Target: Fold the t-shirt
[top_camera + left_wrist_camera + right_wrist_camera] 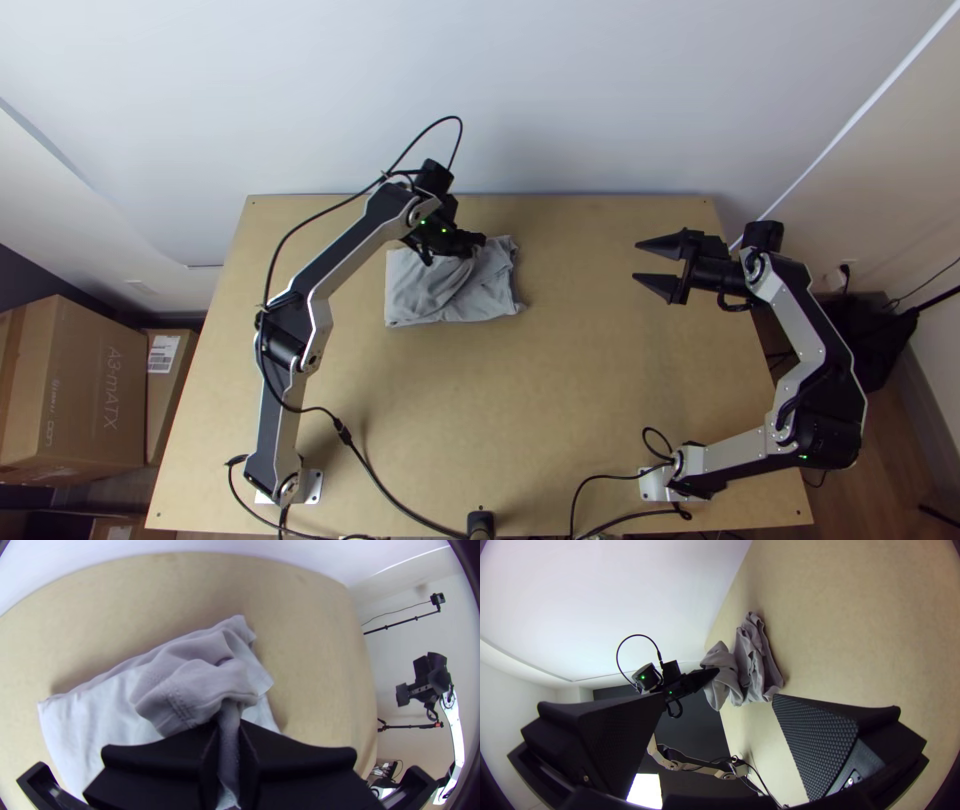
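Note:
The grey t-shirt [440, 295] lies as a compact, rumpled bundle left of the table's middle, towards the far edge. My left gripper [478, 243] is over the bundle's far part. In the left wrist view my left gripper [229, 740] is shut on a pinched strip of the t-shirt [200, 685], whose upper layer is bunched and lifted. From the right wrist view, a raised fold of the t-shirt [722, 672] hangs at the left gripper's tips. My right gripper [640, 265] stands open well to the right of the cloth; its wide fingers are apart in its own view [717, 705].
The wooden table [560, 390] has bare surface right of and nearer than the cloth. A black cable [385, 492] runs over the near left part. Cardboard boxes [75, 390] stand beside the table at left.

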{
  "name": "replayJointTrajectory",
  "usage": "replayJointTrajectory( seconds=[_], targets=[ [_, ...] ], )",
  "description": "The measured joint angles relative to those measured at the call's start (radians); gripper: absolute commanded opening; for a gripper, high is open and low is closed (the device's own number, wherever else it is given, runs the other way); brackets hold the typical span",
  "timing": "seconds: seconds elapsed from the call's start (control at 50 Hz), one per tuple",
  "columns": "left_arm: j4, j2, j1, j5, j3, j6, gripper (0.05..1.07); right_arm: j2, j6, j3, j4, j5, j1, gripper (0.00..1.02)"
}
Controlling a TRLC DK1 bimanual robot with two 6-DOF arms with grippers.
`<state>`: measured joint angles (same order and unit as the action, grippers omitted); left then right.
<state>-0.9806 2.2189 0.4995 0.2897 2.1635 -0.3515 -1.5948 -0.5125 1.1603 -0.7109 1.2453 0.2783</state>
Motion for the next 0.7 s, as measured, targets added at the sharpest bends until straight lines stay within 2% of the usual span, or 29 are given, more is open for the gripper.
replayJointTrajectory(
  seconds=[0.22, 0.26, 0.3, 0.34, 0.38, 0.4, 0.56, 0.7],
  targets=[
    [0.087, 0.07, 0.057, -0.038, 0.066, -0.042, 0.08, 0.0, 0.051, -0.084, 0.0, -0.008, 0.0, 0.99],
    [0.103, 0.081, 0.064, -0.046, 0.071, -0.044, 0.1, 0.0, 0.061, -0.098, 0.0, -0.008, 0.0, 0.99],
    [0.114, 0.095, 0.072, -0.055, 0.079, -0.049, 0.24, 0.0, 0.071, -0.113, 0.0, -0.011, 0.0, 0.99],
    [0.12, 0.107, 0.079, -0.06, 0.087, -0.054, 0.56, 0.0, 0.078, -0.127, 0.0, -0.015, 0.0, 0.99],
    [0.127, 0.122, 0.086, -0.064, 0.092, -0.061, 0.94, 0.0, 0.084, -0.138, 0.0, -0.016, 0.0, 0.99],
    [0.132, 0.13, 0.09, -0.066, 0.094, -0.064, 1.04, 0.0, 0.089, -0.145, 0.0, -0.018, 0.0, 0.99],
    [0.164, 0.188, 0.137, -0.066, 0.117, -0.068, 1.03, 0.0, 0.119, -0.18, 0.0, -0.028, -0.001, 0.99],
    [0.208, 0.197, 0.179, -0.066, 0.121, -0.068, 1.03, 0.0, 0.134, -0.184, 0.001, -0.073, -0.031, 0.99]
  ],
)
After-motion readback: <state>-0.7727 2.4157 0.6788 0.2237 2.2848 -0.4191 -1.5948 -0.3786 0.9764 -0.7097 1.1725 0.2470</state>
